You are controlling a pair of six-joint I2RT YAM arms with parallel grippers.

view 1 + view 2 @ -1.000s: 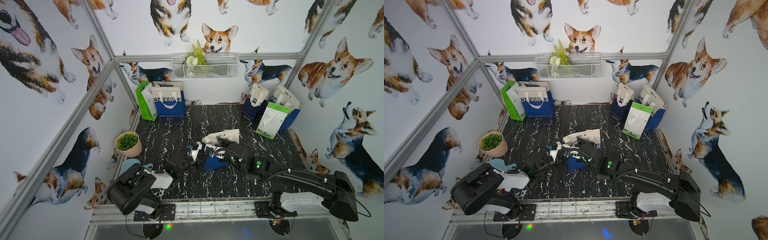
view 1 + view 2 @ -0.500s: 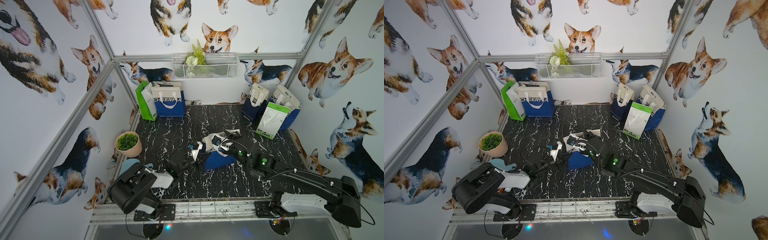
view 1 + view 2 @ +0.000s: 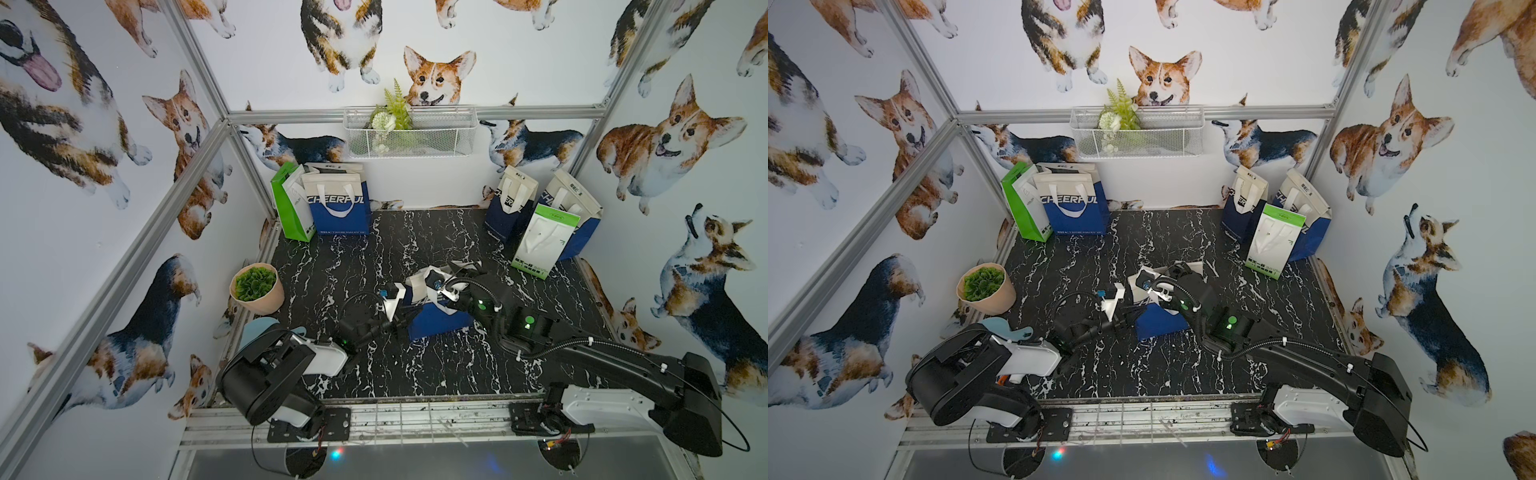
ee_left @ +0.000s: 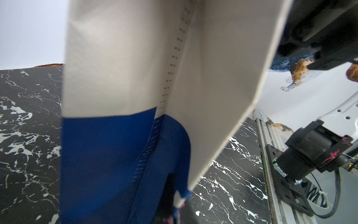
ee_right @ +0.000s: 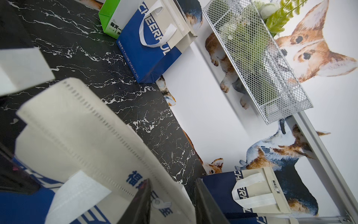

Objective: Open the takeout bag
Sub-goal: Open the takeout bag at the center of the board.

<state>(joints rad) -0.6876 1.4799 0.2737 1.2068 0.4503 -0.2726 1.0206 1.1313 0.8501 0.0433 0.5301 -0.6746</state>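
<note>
Pinches the bag [image 3: 440,326] on the counter [image 3: 415,249] with left fingers [image 3: 397,325] tight together; holds right fingers [image 5: 139,203] apart by its top.

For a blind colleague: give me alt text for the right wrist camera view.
A cream and blue takeout bag fills the foreground, with the right end effector open at its edge. Beyond, a blue CHEERFUL bag stands on the black marble table and a white wire basket of greenery hangs on the wall.
</note>
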